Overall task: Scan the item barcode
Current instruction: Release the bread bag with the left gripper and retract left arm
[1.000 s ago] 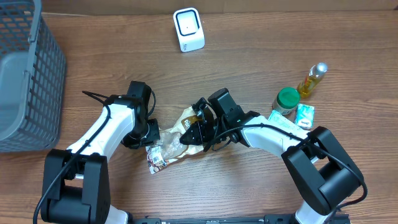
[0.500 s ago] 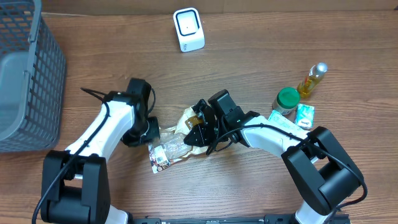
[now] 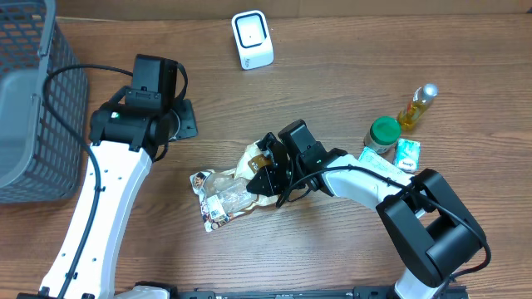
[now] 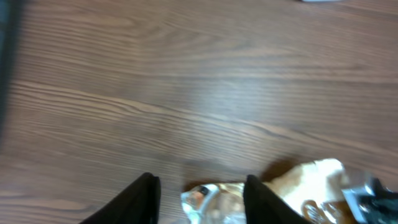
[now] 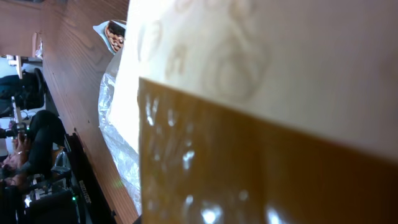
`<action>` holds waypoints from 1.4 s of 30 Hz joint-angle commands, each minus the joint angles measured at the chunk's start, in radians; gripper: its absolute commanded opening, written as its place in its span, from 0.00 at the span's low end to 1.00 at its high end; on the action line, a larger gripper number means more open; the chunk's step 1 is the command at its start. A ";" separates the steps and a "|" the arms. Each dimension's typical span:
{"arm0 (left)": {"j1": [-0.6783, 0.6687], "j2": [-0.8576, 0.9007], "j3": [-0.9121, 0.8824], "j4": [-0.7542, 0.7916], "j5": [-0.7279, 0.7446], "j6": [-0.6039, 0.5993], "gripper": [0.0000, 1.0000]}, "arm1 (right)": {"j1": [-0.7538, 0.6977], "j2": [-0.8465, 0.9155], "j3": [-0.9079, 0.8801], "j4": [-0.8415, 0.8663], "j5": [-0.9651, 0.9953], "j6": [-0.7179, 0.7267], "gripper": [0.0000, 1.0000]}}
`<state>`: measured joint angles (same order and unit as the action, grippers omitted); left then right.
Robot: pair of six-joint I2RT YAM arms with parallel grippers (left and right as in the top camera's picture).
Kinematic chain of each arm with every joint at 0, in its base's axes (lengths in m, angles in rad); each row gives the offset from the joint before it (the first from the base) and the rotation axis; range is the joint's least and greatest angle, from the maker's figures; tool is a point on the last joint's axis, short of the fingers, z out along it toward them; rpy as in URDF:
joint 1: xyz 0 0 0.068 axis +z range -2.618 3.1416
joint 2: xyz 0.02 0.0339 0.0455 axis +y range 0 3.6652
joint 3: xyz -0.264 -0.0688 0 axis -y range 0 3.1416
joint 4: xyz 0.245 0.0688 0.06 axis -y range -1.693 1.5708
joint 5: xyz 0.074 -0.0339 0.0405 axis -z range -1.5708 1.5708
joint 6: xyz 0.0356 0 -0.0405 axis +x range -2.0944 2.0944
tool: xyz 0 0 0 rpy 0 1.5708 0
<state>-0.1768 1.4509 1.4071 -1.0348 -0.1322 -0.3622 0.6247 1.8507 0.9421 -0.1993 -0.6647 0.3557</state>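
A crinkled snack packet (image 3: 226, 193), clear plastic with a cream and brown end, lies on the wooden table near the middle. My right gripper (image 3: 264, 173) is clamped on its cream and brown end. That end fills the right wrist view as the packet (image 5: 249, 93), hiding the fingers. My left gripper (image 3: 184, 120) hangs open above bare table, up and to the left of the packet and apart from it. In the left wrist view the left gripper (image 4: 199, 186) holds nothing, and the packet (image 4: 298, 183) shows beyond its fingers. The white barcode scanner (image 3: 252, 39) stands at the far edge.
A grey mesh basket (image 3: 37, 100) takes up the far left. At the right stand a green-lidded jar (image 3: 384, 133), a yellow oil bottle (image 3: 417, 105) and a small green-and-white box (image 3: 407, 154).
My left gripper has let go of the packet, opened, and pulled up and away to the far left. The packet stays on the table in the right gripper's hold.
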 commanded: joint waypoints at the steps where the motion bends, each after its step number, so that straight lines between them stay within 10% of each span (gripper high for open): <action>1: 0.008 0.002 0.008 -0.025 -0.162 0.006 0.51 | 0.008 0.008 -0.009 0.003 0.021 -0.018 0.09; 7: 0.081 0.006 0.008 -0.087 -0.212 -0.053 0.60 | 0.008 0.008 -0.009 -0.002 0.059 -0.017 0.05; 11: 0.127 0.008 0.007 -0.093 -0.208 -0.061 1.00 | 0.008 0.008 -0.009 -0.005 0.062 -0.017 0.04; 25: 0.137 0.008 0.008 -0.090 -0.208 -0.061 1.00 | 0.008 0.007 -0.001 0.007 0.037 -0.017 0.04; 31: 0.137 0.008 0.008 -0.090 -0.208 -0.061 0.99 | -0.054 -0.015 0.081 -0.017 -0.272 -0.111 0.04; 42: 0.137 0.008 0.007 -0.090 -0.208 -0.061 0.99 | -0.242 -0.105 0.118 -0.424 -0.462 -0.345 0.04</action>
<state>-0.0410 1.4551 1.4078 -1.1267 -0.3260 -0.4122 0.4061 1.8061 1.0473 -0.5419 -1.0550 0.1780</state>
